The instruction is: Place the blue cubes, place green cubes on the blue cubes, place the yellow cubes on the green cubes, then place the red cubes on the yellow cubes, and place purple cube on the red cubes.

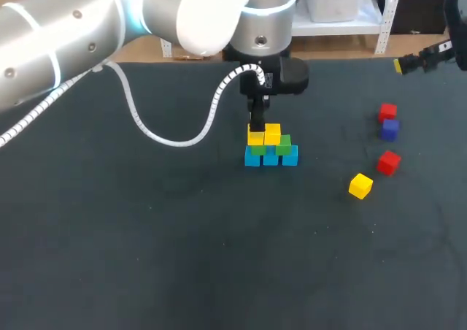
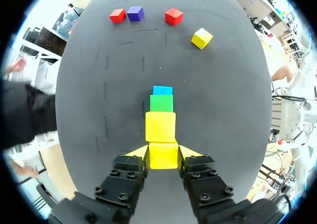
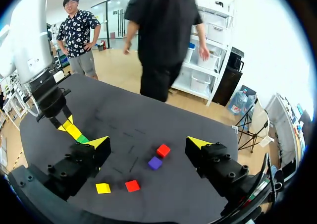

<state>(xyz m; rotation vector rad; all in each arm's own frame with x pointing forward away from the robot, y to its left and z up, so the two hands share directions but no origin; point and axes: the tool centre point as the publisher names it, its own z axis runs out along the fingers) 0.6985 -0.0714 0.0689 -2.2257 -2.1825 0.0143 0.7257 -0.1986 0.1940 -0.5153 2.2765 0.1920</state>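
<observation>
Dark table (image 1: 146,235); left pincer (image 2: 163,152) is releasing yellow cube (image 2: 163,157), partly hiding the stack (image 1: 282,152).

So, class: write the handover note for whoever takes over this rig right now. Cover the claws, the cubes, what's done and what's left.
Left claw: opening around a yellow cube atop the stack, beside a second yellow cube.
Right claw: open, empty, off to the table's right.
Stack: blue cubes at the base, two green cubes on them.
Loose at right: third yellow cube, far red cube, purple cube, near red cube.
Done: blue, green, two yellows up.
Left: release, last yellow, reds, purple.
</observation>
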